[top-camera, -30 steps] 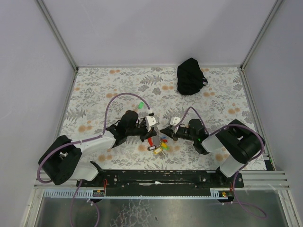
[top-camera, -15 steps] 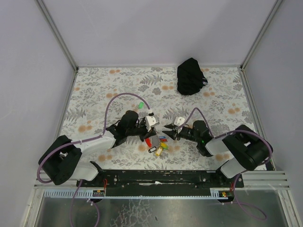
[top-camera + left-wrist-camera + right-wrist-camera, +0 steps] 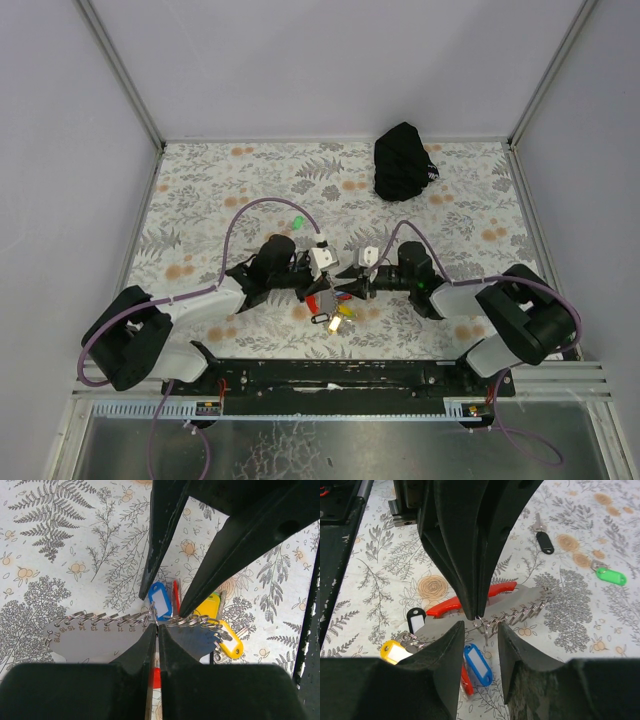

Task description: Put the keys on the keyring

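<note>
Pinches the silvery ring of the keyring point(image 3: 197, 622) with the left end effector point(image 3: 156, 628), pressed together, close to the middle of the near edge of the surface point(image 3: 200, 190). Meets it head-on with the right end effector point(image 3: 481, 628), spread, gripping nothing. Leaves the blue key point(image 3: 161, 600) below those spread tips, the green key point(image 3: 610, 575) well apart, toward the far edge.

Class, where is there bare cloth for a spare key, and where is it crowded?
Bare: the cloth left of the black bag, beyond the green key; also between bag and right arm. Crowded: left tool and right tool at the keyring.
</note>
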`<state>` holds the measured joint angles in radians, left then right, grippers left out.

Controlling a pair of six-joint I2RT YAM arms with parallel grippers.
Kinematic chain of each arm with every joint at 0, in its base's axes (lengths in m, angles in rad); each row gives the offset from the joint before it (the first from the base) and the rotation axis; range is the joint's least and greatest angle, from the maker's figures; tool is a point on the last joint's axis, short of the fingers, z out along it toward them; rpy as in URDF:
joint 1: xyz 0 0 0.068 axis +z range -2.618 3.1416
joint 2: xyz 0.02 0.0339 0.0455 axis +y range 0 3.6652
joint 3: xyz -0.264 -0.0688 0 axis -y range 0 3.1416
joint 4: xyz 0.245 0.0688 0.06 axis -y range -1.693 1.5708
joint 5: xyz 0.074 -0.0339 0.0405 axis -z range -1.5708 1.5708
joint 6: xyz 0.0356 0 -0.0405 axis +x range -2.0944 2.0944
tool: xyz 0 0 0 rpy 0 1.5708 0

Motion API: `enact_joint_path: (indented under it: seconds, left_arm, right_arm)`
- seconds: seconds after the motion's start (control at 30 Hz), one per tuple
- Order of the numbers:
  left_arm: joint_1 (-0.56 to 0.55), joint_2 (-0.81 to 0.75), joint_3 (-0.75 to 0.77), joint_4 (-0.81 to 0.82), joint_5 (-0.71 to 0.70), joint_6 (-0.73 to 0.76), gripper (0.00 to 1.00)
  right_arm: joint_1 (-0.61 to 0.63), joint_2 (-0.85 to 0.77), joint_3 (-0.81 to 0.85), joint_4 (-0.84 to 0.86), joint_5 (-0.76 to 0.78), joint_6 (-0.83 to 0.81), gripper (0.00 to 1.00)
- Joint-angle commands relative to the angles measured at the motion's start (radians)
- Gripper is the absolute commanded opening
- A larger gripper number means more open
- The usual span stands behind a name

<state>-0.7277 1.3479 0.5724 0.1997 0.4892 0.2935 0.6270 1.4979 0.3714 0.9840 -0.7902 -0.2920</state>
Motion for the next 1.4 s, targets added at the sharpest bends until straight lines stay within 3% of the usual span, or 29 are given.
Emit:
enact_joint_path:
  seconds: [0.0,0.33,0.53,0.73,0.83,1.03,1.37]
  left_arm:
    - [-0.009,-0.007,0.030,0.000,0.010,0.023,0.00]
    - [-0.012,-0.016,0.030,-0.002,0.038,0.031,0.00]
    - [-0.012,-0.019,0.030,-0.003,0.045,0.034,0.00]
    - [-0.011,-0.034,-0.003,0.050,0.046,0.023,0.00]
    - [-0.005,-0.047,-0.048,0.139,0.050,0.005,0.02]
    - [0.076,-0.064,-0.208,0.460,0.122,-0.094,0.22]
    - [0.093,-0.021,-0.332,0.755,0.120,-0.143,0.29]
  right_arm:
    - [-0.003,0.034,0.054,0.021,-0.082,0.000,0.39]
    - [-0.003,0.107,0.087,0.021,-0.087,-0.002,0.34]
    - [-0.002,0.124,0.100,0.004,-0.099,-0.009,0.21]
    - [-0.003,0.127,0.096,-0.004,-0.085,-0.016,0.01]
    - [-0.003,0.126,0.074,0.057,-0.070,0.012,0.00]
    - [-0.006,0.132,0.039,0.182,-0.057,0.070,0.00]
    - [-0.010,0.157,0.031,0.264,-0.070,0.125,0.00]
